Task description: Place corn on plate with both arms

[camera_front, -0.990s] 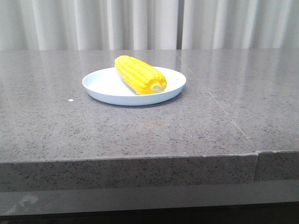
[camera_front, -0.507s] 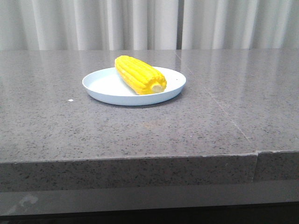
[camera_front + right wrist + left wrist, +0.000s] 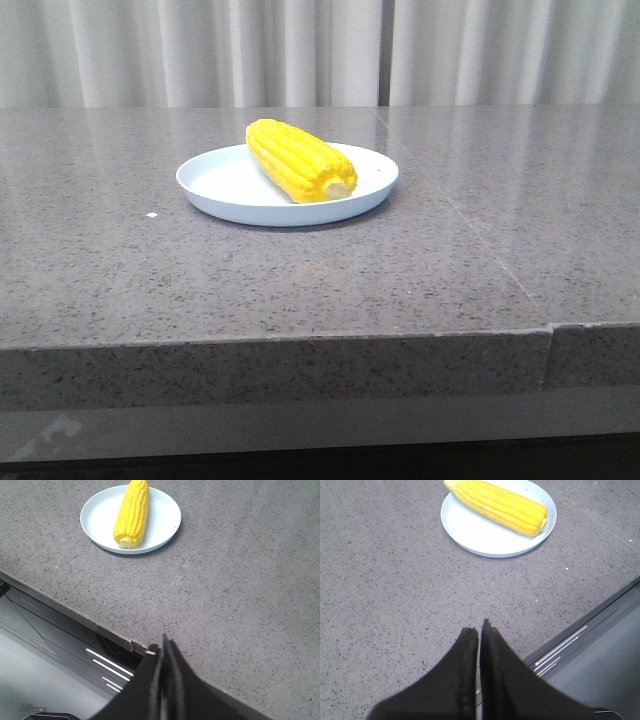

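The corn (image 3: pixel 300 160) lies on its side across the plate (image 3: pixel 215 178), its far end reaching out over the far rim, its pale stub end turned toward the table's near edge; the placing looks done. The left gripper (image 3: pixel 480 628) has its two dark fingers pressed together on nothing, and the corn and plate sit well ahead of its tips, apart from them; the right gripper (image 3: pixel 164 643) is likewise pressed together and empty, hanging over the table's near edge, with the plate well ahead of it and off to its left.

The cob is probably stiff and fairly light, its kernel rows ribbed enough to give a grip; being round and tapered, it could roll on the shallow plate, so a hold across the thick middle, fingers square to its length, seems safest. Whether it is real or a plastic model I cannot tell from here.

Around it lies only the speckled grey table (image 3: pixel 480 250), with pale curtains (image 3: pixel 300 50) behind; nothing stands between either gripper and the plate.
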`<state>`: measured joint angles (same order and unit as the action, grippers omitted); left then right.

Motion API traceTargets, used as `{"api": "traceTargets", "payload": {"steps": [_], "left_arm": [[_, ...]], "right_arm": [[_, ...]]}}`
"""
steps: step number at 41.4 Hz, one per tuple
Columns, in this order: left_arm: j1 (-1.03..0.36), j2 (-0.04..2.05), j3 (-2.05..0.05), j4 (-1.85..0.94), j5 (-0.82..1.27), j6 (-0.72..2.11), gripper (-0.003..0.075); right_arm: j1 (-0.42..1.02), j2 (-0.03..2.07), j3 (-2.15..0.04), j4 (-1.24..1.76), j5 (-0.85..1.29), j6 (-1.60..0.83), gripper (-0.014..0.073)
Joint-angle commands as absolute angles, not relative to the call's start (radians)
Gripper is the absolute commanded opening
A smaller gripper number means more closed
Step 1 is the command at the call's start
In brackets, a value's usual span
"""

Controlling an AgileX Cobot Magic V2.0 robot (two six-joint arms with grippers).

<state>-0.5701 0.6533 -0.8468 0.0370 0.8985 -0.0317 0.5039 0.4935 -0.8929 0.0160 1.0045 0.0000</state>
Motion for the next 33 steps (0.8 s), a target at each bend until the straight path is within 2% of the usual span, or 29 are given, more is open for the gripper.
{"api": "traceTargets", "payload": {"steps": [1, 26, 33], "left_arm": [[-0.575, 0.653, -0.871, 0.036, 0.836, -0.044, -0.002], [-0.575, 0.648, -0.869, 0.036, 0.83, -0.044, -0.002], [-0.489, 0.578, -0.82, 0.068, 0.797, -0.04, -0.002]], "right_arm": [[0.502, 0.499, -0.912, 0.01, 0.938, -0.01, -0.0068], [0.502, 0.499, -0.912, 0.01, 0.943, -0.01, -0.0068], [0.502, 0.499, -0.912, 0.01, 0.942, -0.01, -0.0068]]}}
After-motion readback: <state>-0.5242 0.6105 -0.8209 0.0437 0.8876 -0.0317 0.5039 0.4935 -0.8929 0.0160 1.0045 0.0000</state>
